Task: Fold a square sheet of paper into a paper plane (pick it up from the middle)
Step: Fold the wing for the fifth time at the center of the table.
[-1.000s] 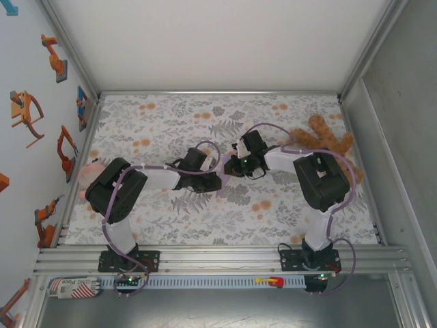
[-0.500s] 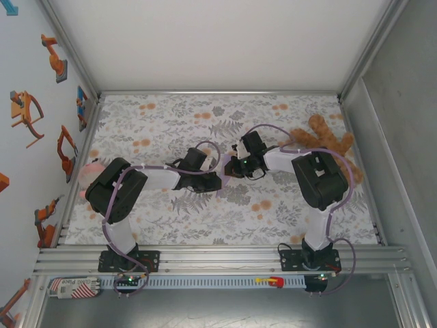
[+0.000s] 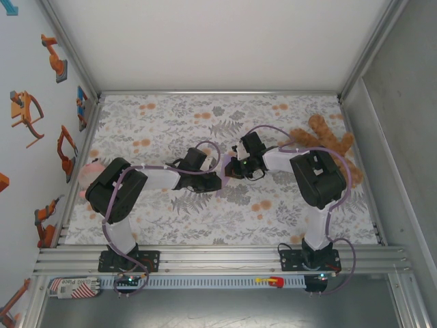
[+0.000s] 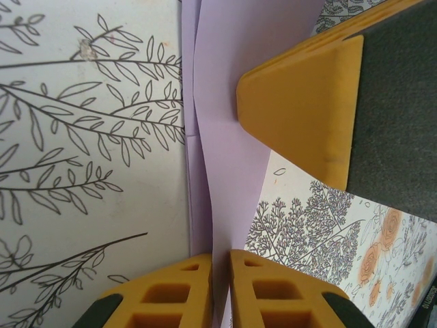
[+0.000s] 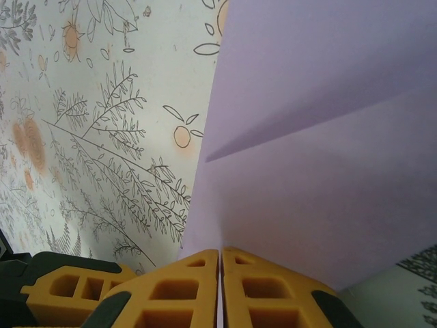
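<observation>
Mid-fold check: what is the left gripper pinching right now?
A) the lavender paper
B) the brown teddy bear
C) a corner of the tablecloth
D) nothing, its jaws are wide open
A: in the left wrist view, the left gripper has its yellow jaws shut on an edge of the lavender paper, which runs up from between them over the flowered tablecloth.

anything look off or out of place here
Nothing spilled or torn. A brown teddy bear lies at the right edge of the table and a pink toy at its left edge, odd beside a folding job. The purple paper looks buckled, not cleanly creased.
</observation>
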Tool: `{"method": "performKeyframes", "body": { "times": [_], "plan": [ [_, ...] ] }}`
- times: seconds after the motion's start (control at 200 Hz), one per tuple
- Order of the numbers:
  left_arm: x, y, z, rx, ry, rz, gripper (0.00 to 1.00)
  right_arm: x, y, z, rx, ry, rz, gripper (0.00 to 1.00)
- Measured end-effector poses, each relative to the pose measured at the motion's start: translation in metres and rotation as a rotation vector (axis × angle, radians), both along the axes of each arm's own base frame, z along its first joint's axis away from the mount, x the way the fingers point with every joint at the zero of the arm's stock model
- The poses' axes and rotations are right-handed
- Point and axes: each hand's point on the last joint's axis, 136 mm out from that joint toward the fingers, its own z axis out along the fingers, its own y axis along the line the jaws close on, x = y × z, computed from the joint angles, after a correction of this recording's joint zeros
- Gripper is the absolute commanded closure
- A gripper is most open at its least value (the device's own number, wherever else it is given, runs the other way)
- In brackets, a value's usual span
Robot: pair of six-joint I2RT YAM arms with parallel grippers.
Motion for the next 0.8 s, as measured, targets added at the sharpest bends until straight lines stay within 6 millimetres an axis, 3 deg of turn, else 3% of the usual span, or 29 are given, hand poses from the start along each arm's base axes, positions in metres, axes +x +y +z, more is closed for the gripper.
{"method": "performKeyframes", "body": {
  "times": [0.095,0.285,0.421,0.606,0.801],
  "plan": [
    [0.0,0.0,0.0,0.0,0.0,0.0,0.84,0.0,0.0,0.0,-0.001,0.002,0.0,0.91],
    [-0.001,0.002,0.005,0.016,-0.001,0.005,0.73,0.001,0.0,-0.001,-0.003,0.001,0.003,0.91],
    [-0.003,0.012,0.019,0.051,-0.021,0.025,0.66,0.001,0.0,-0.001,-0.003,0.0,0.005,0.91],
    [0.005,0.012,0.053,0.015,-0.093,0.049,0.72,0.001,0.0,-0.001,-0.003,0.0,0.005,0.91],
    [0.011,-0.002,0.049,-0.009,-0.062,0.057,0.84,0.0,0.001,0.0,0.001,0.003,0.005,0.91]
  ]
}}
